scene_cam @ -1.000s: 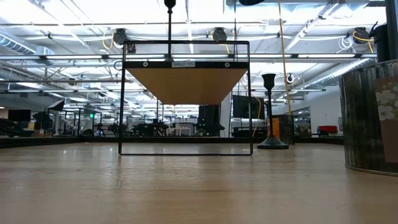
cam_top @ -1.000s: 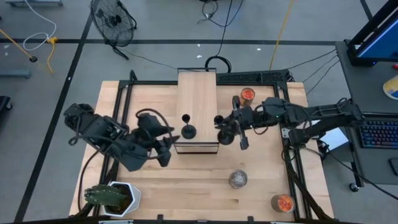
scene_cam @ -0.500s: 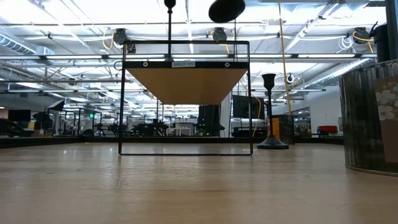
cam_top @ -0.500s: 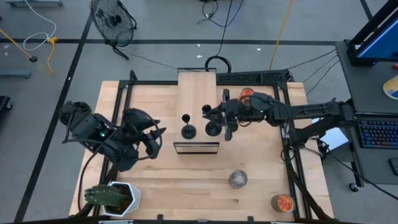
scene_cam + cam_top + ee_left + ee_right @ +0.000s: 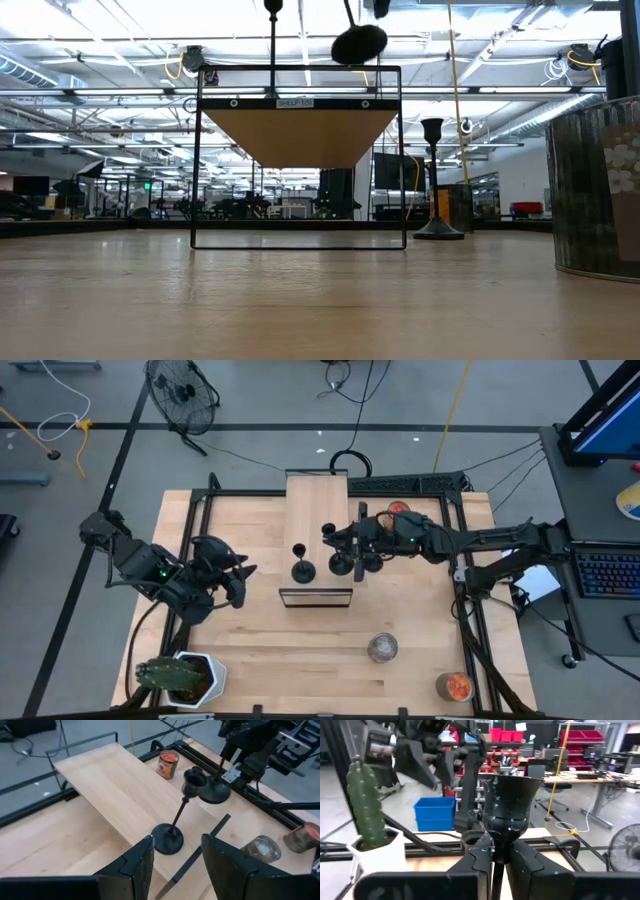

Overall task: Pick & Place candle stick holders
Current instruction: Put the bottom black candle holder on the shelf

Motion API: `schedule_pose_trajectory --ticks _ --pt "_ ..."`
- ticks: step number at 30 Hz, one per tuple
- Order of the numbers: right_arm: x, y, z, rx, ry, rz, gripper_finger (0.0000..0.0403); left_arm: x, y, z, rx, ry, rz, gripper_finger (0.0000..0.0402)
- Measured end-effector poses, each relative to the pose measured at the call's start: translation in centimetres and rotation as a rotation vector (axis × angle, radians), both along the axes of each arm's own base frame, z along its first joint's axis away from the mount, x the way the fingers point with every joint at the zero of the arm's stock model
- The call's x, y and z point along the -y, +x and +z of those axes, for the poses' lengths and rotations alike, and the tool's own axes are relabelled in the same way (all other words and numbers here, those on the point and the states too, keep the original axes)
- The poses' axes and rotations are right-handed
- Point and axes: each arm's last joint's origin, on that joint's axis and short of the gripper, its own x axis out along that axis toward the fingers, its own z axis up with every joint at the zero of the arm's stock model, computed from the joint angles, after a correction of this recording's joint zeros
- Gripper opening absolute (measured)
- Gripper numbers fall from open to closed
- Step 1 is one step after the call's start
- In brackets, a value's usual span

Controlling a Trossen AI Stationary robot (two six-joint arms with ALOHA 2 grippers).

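Note:
A wooden shelf (image 5: 317,510) on a black frame stands mid-table. One black candle stick holder (image 5: 303,570) stands on its round base on the shelf; it also shows in the left wrist view (image 5: 167,839). My right gripper (image 5: 360,552) is shut on a second holder (image 5: 342,565) beside the first one, above the shelf. Its base shows in the low view (image 5: 358,43). Another holder (image 5: 434,180) stands on its base right of the shelf frame in the low view. My left gripper (image 5: 236,586) is open and empty, left of the shelf. My right gripper pinches the holder's thin stem (image 5: 496,862) between its two fingers, just below the cup (image 5: 510,805). The fingers come about level from the table's right and lie across the stem. The holder is tilted, and its base (image 5: 214,794) hangs clear above the shelf top.
A cactus in a white pot (image 5: 180,675) stands at the near left corner. A silvery jar (image 5: 382,648) and an orange-filled jar (image 5: 454,686) stand near right. Another orange jar (image 5: 398,512) is beside the right arm. Bare wood lies in front of the shelf.
My right gripper has carried the holder toward the table's left, over the shelf and next to the standing holder, and has come down a little. My left gripper has drawn back from the shelf toward the table's left edge.

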Motion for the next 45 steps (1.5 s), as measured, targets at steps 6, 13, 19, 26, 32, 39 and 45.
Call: schedule_pose_trajectory --ticks 6,13,19,26,32,39,45 --pt "0.0 -0.3 -1.6 0.096 0.063 -0.003 0.0028 -1.6 -1.0 -3.1 0.019 -0.017 -0.035 0.0170" --pt "0.1 -0.6 -3.0 0.111 0.071 -0.024 0.0024 -3.6 -2.4 -5.0 0.087 -0.017 -0.064 0.0170" --pt "0.2 -0.7 -3.7 0.091 0.070 -0.078 0.0026 -4.8 -3.1 -6.0 0.159 -0.028 -0.102 0.0170" --pt "0.1 0.3 -4.9 0.068 0.062 -0.071 0.0024 -6.2 -3.1 -7.2 0.172 -0.033 -0.156 0.0170" --pt "0.1 1.0 -5.6 0.058 0.038 -0.096 0.0025 -7.2 -3.0 -7.3 0.141 -0.014 -0.184 0.0170" --pt "-0.2 1.0 -5.6 0.060 0.017 -0.090 0.0026 -8.0 -2.7 -7.1 0.137 0.000 -0.205 0.0170" --pt "-0.4 1.7 -6.5 0.067 0.005 -0.128 0.0027 -8.4 -2.6 -7.2 0.130 -0.009 -0.216 0.0170"
